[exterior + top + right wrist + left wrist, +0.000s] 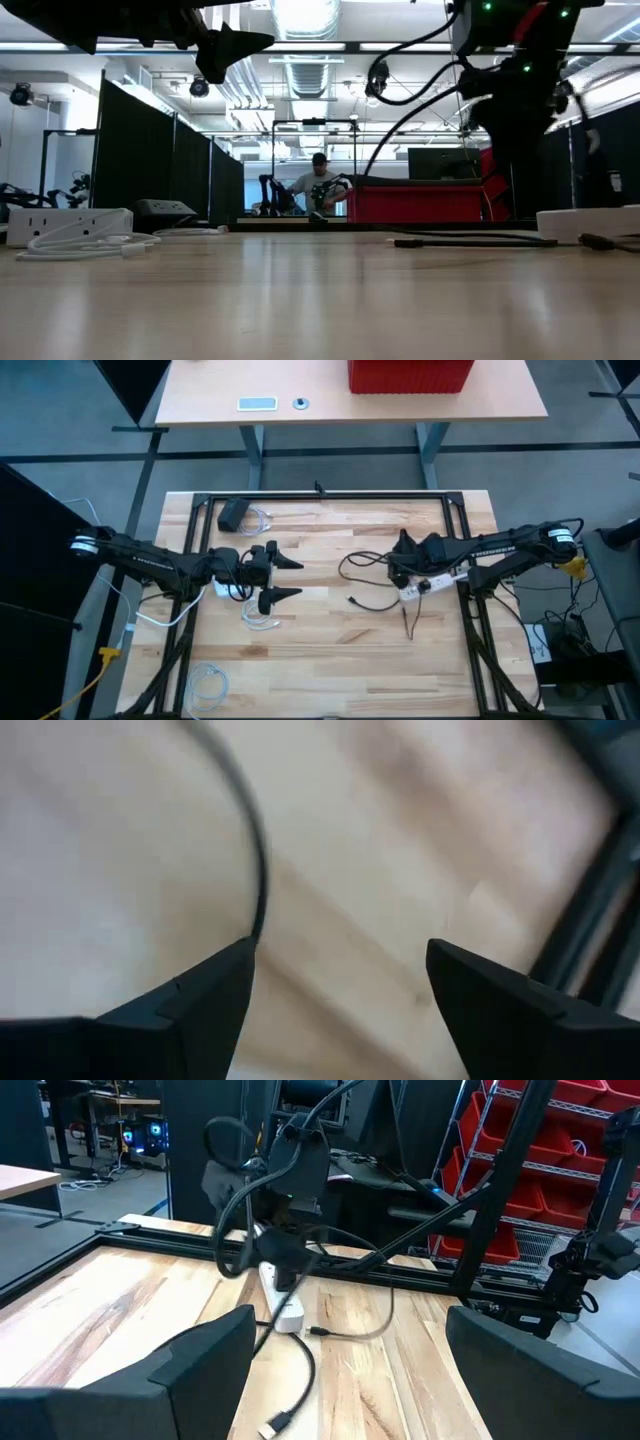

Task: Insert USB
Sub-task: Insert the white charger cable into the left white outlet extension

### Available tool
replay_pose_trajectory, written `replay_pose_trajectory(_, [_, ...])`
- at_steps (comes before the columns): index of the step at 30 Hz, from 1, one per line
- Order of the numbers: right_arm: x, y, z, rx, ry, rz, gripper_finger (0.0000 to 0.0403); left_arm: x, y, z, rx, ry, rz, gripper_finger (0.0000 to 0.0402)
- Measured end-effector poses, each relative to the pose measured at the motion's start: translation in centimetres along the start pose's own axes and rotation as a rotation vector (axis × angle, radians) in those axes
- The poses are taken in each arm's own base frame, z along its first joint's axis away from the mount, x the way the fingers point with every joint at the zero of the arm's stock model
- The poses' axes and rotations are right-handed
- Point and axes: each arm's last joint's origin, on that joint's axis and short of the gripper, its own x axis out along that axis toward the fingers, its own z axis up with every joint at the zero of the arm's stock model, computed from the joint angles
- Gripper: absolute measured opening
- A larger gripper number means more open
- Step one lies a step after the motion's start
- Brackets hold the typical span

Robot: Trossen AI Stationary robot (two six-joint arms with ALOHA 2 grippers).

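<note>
Left gripper (283, 578): above the surface (330, 650), fingers apart, empty.
Right gripper (395, 555): fingers apart, over the black cable (365, 565), beside the white power strip (432, 584).

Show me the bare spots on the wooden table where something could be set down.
Free: the centre strip between the left gripper and the black cable, and the near edge right of the coiled white cable. Crowded: around the white power strip under the right gripper.
</note>
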Motion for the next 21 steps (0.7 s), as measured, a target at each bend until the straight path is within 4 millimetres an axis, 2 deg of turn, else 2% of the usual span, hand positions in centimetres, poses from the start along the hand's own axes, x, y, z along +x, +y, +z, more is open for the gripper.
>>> replay_pose_trajectory(7, [-0.1,-0.5,0.8,-0.045,-0.237,-0.215,0.0257,0.0,0.0,0.0,0.0,0.0,0.0,0.0316])
replay_pose_trajectory(11, [-0.3,-0.2,1.7,-0.058,-0.372,-0.279,0.0247,0.0,0.0,0.0,0.005,0.0,0.002,0.0316])
replay_pose_trajectory(14, [-0.7,0.8,2.9,-0.061,-0.474,-0.239,0.024,0.0,0.0,0.0,0.025,0.0,0.002,0.0316])
replay_pose_trajectory(17, [-1.2,2.0,4.3,-0.136,-0.589,-0.162,0.0233,0.0,0.0,0.0,0.026,-0.001,0.006,0.0316])
replay_pose_trajectory(21, [-1.9,3.3,6.2,-0.28,-0.804,-0.008,0.0222,0.0,0.4,0.0,-0.05,-0.028,0.136,0.0316])
